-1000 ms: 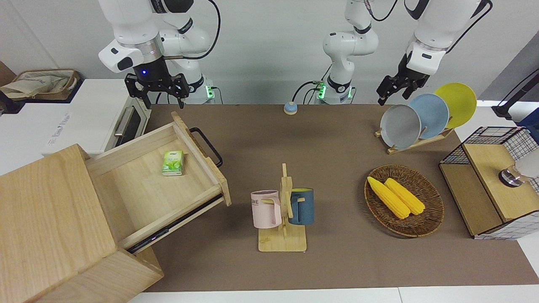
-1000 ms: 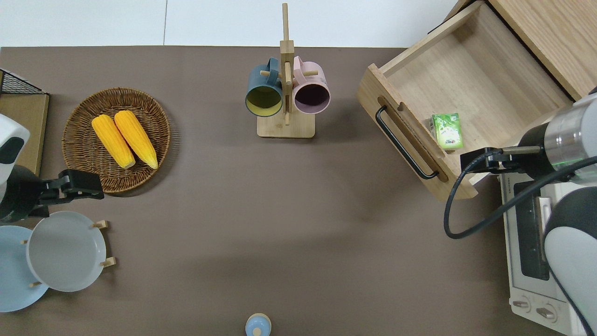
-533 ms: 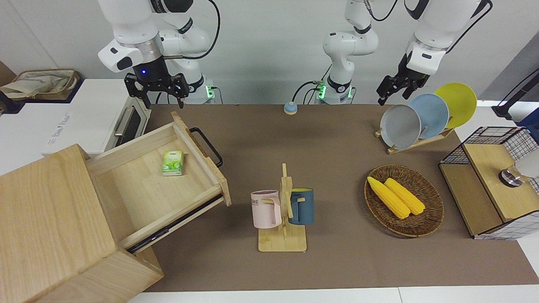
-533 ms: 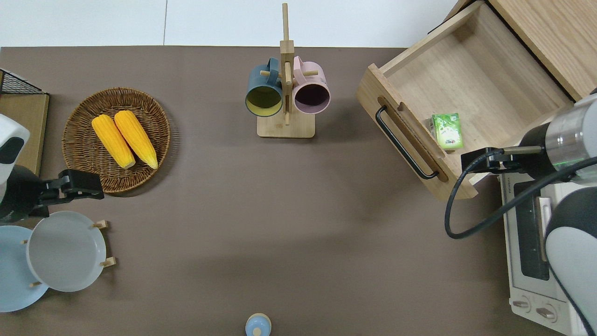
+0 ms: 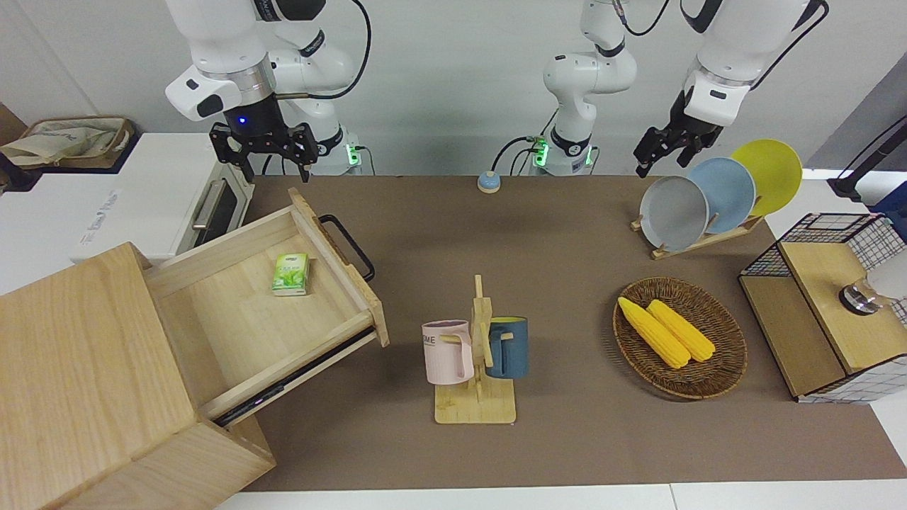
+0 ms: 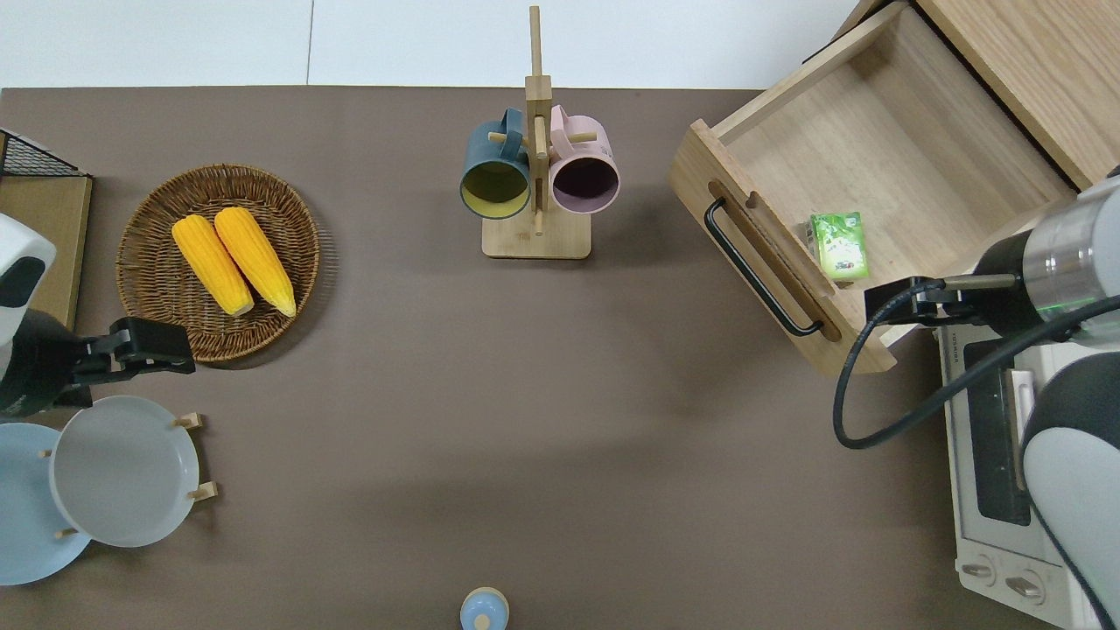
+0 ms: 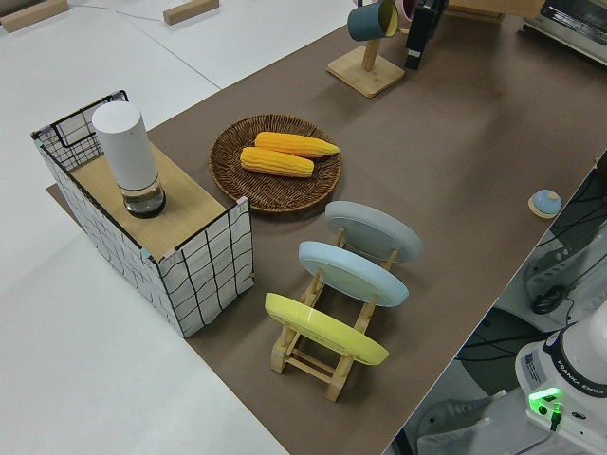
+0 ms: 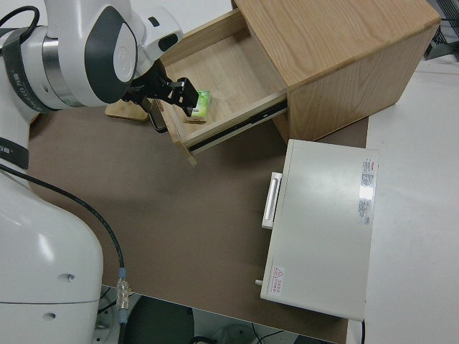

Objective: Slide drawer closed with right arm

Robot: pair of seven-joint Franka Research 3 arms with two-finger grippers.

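The drawer [image 5: 241,319] stands pulled far out of the big wooden box [image 5: 85,368] at the right arm's end of the table. Its black bar handle [image 5: 347,244] faces the table's middle. A small green pack [image 5: 290,274] lies inside it. My right gripper [image 5: 276,173], blue light on its wrist, is open and empty. In the overhead view the right gripper [image 6: 892,308] is over the drawer's [image 6: 884,157] corner nearest the robots, beside the handle [image 6: 757,267]. It touches nothing. My left arm is parked, its gripper [image 5: 662,159] open.
A white toaster oven [image 5: 163,198] stands beside the drawer, nearer to the robots. A mug rack [image 5: 476,354] with two mugs is mid-table. A basket of corn [image 5: 680,336], a plate rack [image 5: 716,198] and a wire-framed rack [image 5: 829,304] are at the left arm's end.
My right gripper has not moved. The drawer, the green pack and the left arm have not moved.
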